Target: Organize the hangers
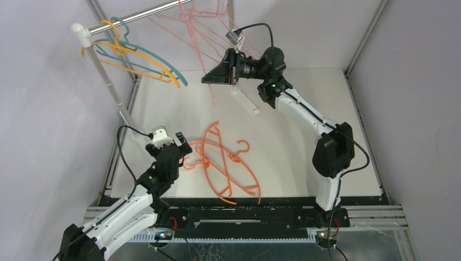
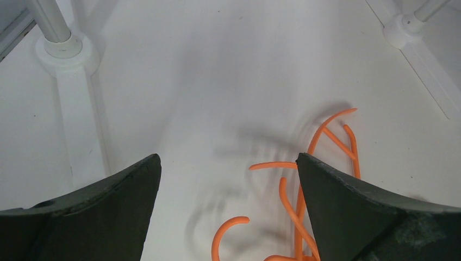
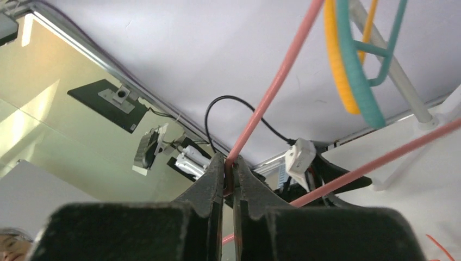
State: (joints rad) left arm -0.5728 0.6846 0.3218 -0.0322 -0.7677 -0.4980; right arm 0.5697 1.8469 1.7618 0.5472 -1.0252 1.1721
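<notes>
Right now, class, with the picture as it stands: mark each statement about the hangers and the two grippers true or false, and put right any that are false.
1. The right gripper is shut on a pink hanger. True.
2. The left gripper is clamped on one of the orange hangers. False: its jaws stand open and hold nothing; the hangers lie beside it.
3. The teal hanger and the yellow hanger hang on the rail. True.
4. The orange hangers hang on the rail. False: they lie in a heap on the table.
</notes>
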